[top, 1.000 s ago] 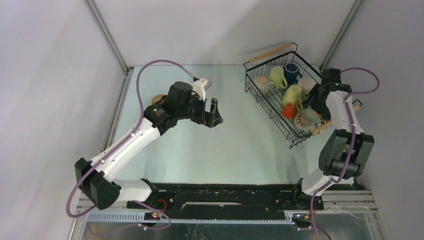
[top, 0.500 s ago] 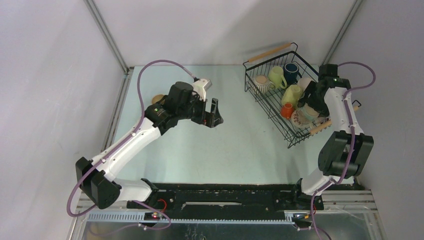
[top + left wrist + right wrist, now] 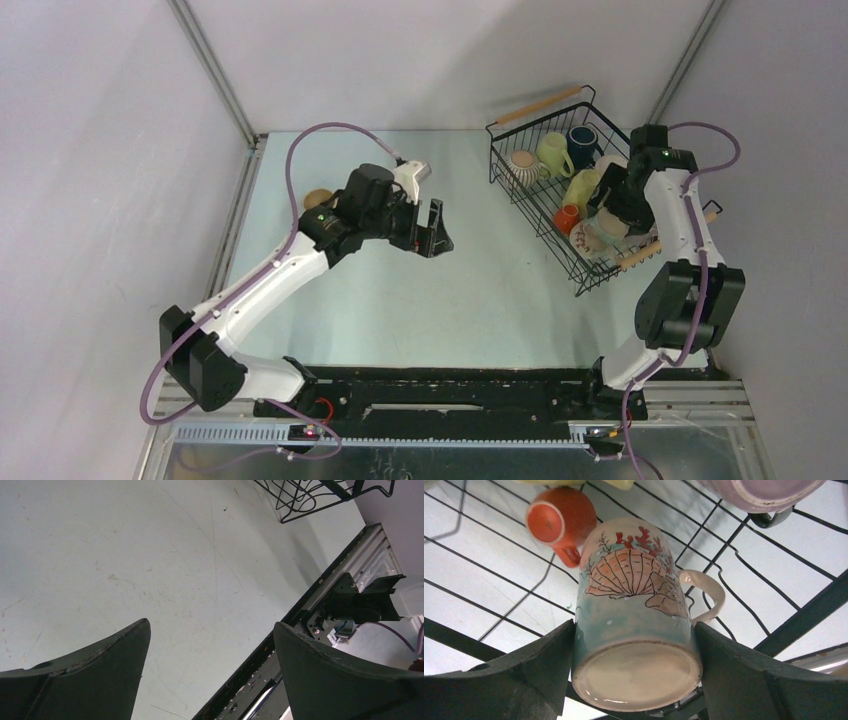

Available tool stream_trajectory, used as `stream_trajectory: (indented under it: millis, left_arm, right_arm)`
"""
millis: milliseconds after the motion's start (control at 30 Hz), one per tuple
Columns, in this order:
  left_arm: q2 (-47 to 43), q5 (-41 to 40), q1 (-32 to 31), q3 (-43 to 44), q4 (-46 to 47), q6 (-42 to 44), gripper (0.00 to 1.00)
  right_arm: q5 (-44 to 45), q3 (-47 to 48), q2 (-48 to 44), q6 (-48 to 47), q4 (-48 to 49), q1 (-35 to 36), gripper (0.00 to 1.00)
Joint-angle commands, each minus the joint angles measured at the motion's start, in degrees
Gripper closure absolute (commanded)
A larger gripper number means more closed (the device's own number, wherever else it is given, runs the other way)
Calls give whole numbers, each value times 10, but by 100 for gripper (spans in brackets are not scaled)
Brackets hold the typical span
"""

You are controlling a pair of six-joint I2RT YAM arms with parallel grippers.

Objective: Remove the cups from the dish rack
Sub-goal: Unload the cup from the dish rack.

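Right gripper point(image 3: 635, 630) looks clamped on the shell-print mug point(image 3: 634, 585) to lift it from the dish rack point(image 3: 809, 609); left gripper point(image 3: 211, 624), at 9 o'clock, hangs open, empty.

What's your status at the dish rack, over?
Right end effector shut on shell-print mug, inside dish rack. Left end effector open, empty. Orange cup close beside mug.

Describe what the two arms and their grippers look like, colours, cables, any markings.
The left arm and right arm both have white tubular links between chunky black joint housings. A purple cable loops alongside each from base to wrist, and a small green light glows near each wrist. The left gripper and right gripper are matte black, each with two broad wedge-shaped fingers. No lettering is readable.
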Motion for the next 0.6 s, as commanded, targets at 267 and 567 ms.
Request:
stream_trajectory:
  millis: [267,567]
  left_arm:
    - [10,22,-7,-9,26,-13,0]
    - [9,22,-8,-10,25,-9,0]
  right_arm:
    - [-33,9,41,-6,-9,5,56]
    - [-23,9,38,-9,26,19,2]
